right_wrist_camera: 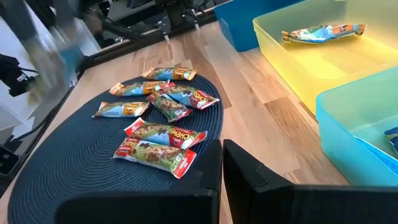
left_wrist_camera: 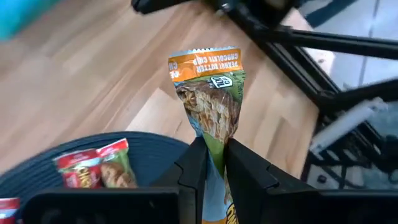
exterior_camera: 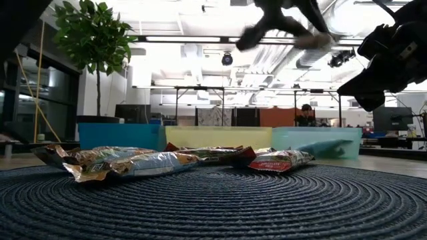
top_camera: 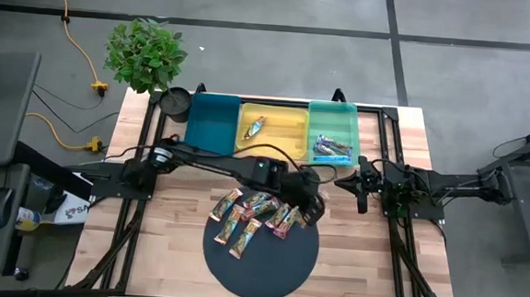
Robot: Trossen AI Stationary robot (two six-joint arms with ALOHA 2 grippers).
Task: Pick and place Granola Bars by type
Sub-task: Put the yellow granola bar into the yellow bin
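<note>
Several granola bars (top_camera: pixel 253 220) lie flat on the dark round mat (top_camera: pixel 260 259); the right wrist view shows them too (right_wrist_camera: pixel 158 112). Above the mat's far right edge, my left gripper (left_wrist_camera: pixel 214 163) is shut on an orange-and-green granola bar (left_wrist_camera: pixel 208 93). It shows blurred at the top of the low view (exterior_camera: pixel 287 20). Along the far edge stand a blue tray (top_camera: pixel 213 120), a yellow tray (top_camera: pixel 290 122) with one bar (top_camera: pixel 255 127) and a teal tray (top_camera: pixel 333 116) with blue bars (top_camera: pixel 331 150). My right gripper (right_wrist_camera: pixel 222 163) waits shut at the right. My left gripper pinches the orange-and-green bar between its two fingers (left_wrist_camera: pixel 193 168), about halfway along the wrapper (left_wrist_camera: pixel 214 140). The fingers slant down from the table's left and lie along the bar. The orange end (left_wrist_camera: pixel 205 62) sticks out beyond the fingertips. The bar is lifted clear of the mat.
A potted plant (top_camera: pixel 146 54) stands at the far left corner beside the blue tray. Black frame rails (top_camera: pixel 398 240) run along the table's sides. Bare wood (top_camera: pixel 178 208) lies left and right of the mat.
</note>
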